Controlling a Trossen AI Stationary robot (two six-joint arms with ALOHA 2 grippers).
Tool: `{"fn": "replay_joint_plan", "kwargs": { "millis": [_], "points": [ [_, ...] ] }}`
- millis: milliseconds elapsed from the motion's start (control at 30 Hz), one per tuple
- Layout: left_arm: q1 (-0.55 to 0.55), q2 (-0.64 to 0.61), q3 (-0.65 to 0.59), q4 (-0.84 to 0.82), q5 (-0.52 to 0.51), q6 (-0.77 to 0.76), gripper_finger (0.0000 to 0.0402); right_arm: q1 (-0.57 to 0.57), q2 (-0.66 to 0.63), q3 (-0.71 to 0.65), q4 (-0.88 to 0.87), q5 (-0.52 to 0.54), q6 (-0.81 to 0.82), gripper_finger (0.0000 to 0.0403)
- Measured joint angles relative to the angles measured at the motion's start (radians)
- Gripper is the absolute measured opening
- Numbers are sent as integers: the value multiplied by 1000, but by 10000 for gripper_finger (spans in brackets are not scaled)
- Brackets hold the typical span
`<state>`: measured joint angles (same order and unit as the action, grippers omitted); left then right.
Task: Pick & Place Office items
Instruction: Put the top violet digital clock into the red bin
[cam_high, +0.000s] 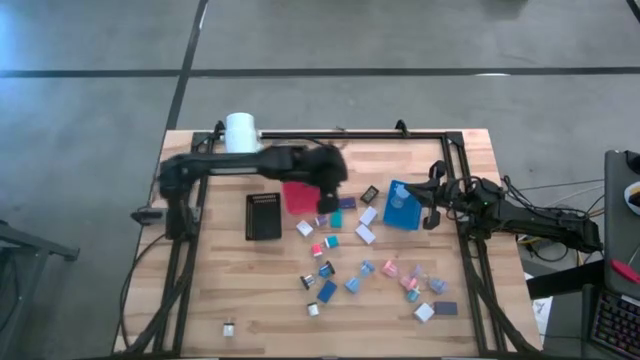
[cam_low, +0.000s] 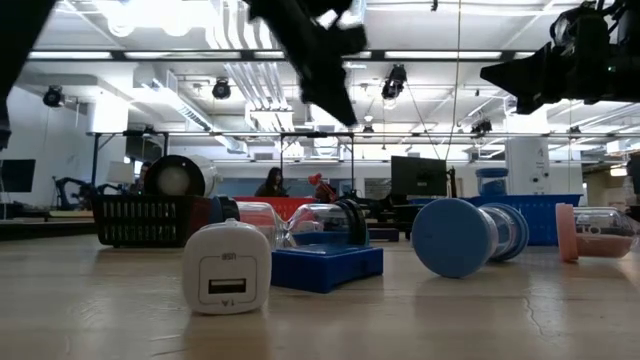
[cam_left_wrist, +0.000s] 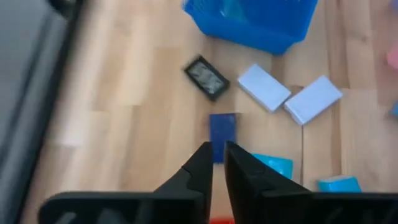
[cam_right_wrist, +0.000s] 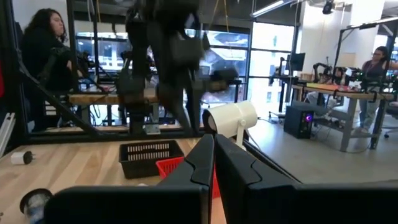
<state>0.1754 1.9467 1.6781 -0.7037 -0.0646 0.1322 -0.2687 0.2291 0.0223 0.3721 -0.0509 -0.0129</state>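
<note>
The office items lie scattered on the wooden table: a small black piece (cam_left_wrist: 207, 78), two white blocks (cam_left_wrist: 264, 87) (cam_left_wrist: 313, 99), a dark blue block (cam_left_wrist: 222, 130) and a teal block (cam_left_wrist: 273, 165). More pink, blue and white bits (cam_high: 400, 275) lie toward the near edge. My left gripper (cam_left_wrist: 217, 163) hangs above the dark blue block, its fingers a narrow gap apart with nothing between them. In the high view it is beside the red bin (cam_high: 296, 196). My right gripper (cam_right_wrist: 214, 152) is shut at the table's right side, by the blue bin (cam_high: 402, 207), and holds nothing.
A black bin (cam_high: 263, 215) stands left of the red one. A big white cylinder (cam_high: 240, 131) stands at the far edge. A black frame (cam_high: 470, 170) runs along the table's far and side edges. A white plug-like block (cam_low: 227, 267) and a blue spool (cam_low: 465, 237) lie near the low camera.
</note>
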Motion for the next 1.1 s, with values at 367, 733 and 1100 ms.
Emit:
{"fn": "replay_joint_plan", "kwargs": {
  "millis": [367,733,1100],
  "points": [
    [1,346,275,-86,136,43,217,0,1,0,0,0,-18,13],
    [16,410,330,-153,57,37,369,0,1,0,-1,0,-17,13],
    [36,465,328,-149,76,40,365,0,1,0,0,0,-25,13]
  ]
}}
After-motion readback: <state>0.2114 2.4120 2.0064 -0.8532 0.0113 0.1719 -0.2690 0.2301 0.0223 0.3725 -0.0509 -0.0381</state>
